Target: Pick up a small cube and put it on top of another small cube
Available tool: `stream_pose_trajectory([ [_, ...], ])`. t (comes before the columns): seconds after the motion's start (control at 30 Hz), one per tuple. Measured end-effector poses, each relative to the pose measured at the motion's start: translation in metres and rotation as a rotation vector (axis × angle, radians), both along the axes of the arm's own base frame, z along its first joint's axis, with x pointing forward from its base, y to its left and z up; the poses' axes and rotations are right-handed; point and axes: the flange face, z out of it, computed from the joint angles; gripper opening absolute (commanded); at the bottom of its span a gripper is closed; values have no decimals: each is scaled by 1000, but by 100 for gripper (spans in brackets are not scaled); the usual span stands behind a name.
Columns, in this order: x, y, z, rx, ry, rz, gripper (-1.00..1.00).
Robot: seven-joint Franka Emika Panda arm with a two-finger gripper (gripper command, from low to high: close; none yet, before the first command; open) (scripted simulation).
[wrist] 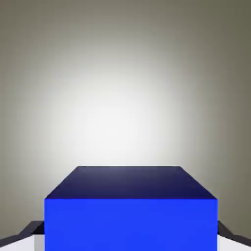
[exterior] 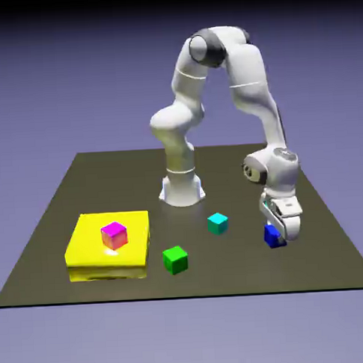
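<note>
Item: small cube (exterior: 273, 236), dark blue, lower right of the exterior frame, sitting between the fingers of the gripper (exterior: 278, 236) at or just above the dark desk (exterior: 323, 259); whether it is lifted clear cannot be told from this angle. In the hand view the small cube (wrist: 130, 211) fills the bottom centre, large and square-on, with a grey finger tip showing at either lower corner against its sides – the gripper reads as pinching the small cube, though how firm the contact is cannot be judged. Destination: another small cube (exterior: 114, 235), magenta-pink with an orange-tinted side, centre-left of the frame, resting on top of a flat yellow block (exterior: 91, 253), well apart from the gripper. Also on the desk: teal cube (exterior: 217, 223) near the centre and green cube (exterior: 175, 259) lower centre, both lying between the grasp site and the destination. Risks, as judged: a shallow or off-centre hold could let the small cube twist or slip out during the lift; a low carry across the frame toward the left could clip the teal cube or the green cube, or the edge of the yellow block; the destination sits raised on the block, so too little height on arrival would knock it aside – and since both cubes are the same size, a small offset or tilt at release would let the blue one topple off the top face
</note>
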Motion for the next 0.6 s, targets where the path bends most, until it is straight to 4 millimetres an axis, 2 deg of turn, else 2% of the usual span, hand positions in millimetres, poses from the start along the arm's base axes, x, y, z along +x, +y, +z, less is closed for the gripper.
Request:
stream_pose_trajectory([
  [0.07,3,-5,23,0,0,-8,-100],
  [0.13,45,-49,46,-4,-13,-76,-100],
  [0.17,65,-75,57,-6,-18,-114,-100],
  [0.23,101,-143,79,-10,-25,-215,-100],
  [0.33,128,-234,110,-15,-29,-324,-100],
  [0.4,134,-299,130,-16,-28,-401,-100],
  [0.47,131,-359,148,-15,-23,-466,-100],
  [0.53,119,-421,164,-10,-14,-535,-100],
  [0.6,95,-486,177,-2,-3,-617,-100],
])
